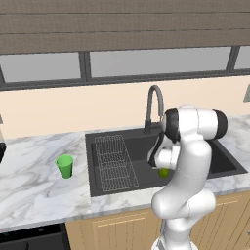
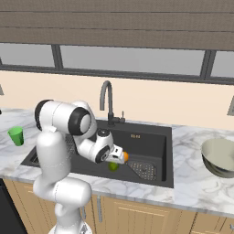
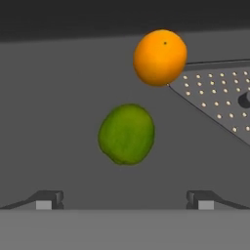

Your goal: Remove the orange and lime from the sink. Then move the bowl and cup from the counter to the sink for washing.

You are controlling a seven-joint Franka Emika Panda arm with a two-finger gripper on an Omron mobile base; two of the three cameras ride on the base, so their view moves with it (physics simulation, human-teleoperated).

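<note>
Green lime (image 1: 164,172) peeks past the arm low in the sink (image 1: 105,137) from the left, sits under the wrist beside the orange (image 2: 125,157) from the right, and lies dead ahead between the wide-open, empty gripper (image 3: 125,200) tips in the hand view.

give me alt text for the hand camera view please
A lime lies on the dark sink floor ahead of the open hand, with an orange beyond it beside the perforated drain plate.
</note>
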